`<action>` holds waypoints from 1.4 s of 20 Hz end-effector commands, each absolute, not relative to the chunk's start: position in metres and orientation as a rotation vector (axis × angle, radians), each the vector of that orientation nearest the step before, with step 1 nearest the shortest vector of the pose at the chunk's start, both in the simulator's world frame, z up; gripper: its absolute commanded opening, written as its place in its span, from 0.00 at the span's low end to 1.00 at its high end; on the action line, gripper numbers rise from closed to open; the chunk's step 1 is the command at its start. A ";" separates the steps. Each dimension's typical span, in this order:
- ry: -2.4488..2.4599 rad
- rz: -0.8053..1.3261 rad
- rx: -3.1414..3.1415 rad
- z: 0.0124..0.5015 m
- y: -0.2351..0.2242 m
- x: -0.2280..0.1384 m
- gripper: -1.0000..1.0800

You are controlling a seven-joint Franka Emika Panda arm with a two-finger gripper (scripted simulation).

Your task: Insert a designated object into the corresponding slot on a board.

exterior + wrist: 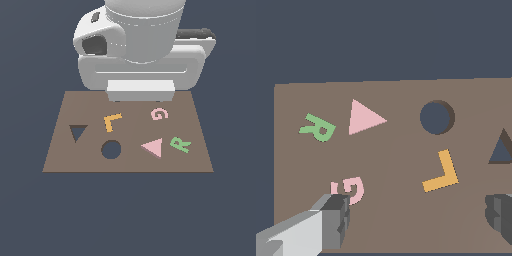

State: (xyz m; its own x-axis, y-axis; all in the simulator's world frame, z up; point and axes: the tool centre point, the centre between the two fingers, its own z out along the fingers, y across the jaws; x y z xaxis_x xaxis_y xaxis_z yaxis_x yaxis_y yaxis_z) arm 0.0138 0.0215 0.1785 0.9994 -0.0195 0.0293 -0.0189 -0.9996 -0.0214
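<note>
I see the pink triangle (153, 147) lying on the brown board (60, 160), well right of the triangular slot (77, 132). My gripper (418, 217) hangs wide open, holding nothing.

We see the pink triangle (153, 147) lying flat on the brown board (60, 160), well apart from the dark triangle hole (77, 132).
</note>
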 end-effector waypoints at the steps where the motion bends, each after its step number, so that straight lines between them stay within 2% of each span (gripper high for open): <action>1: 0.066 -0.045 -3.120 0.176 0.024 0.014 0.96; 13: 0.419 -0.038 -3.097 0.152 0.041 0.022 0.96; 28: 1.182 -0.021 -2.904 0.099 0.070 0.053 0.96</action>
State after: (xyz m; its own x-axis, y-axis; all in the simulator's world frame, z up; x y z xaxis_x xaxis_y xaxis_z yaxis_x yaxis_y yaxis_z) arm 0.0488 0.0680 0.1047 0.7537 -0.6571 0.0106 -0.6570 -0.7538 -0.0122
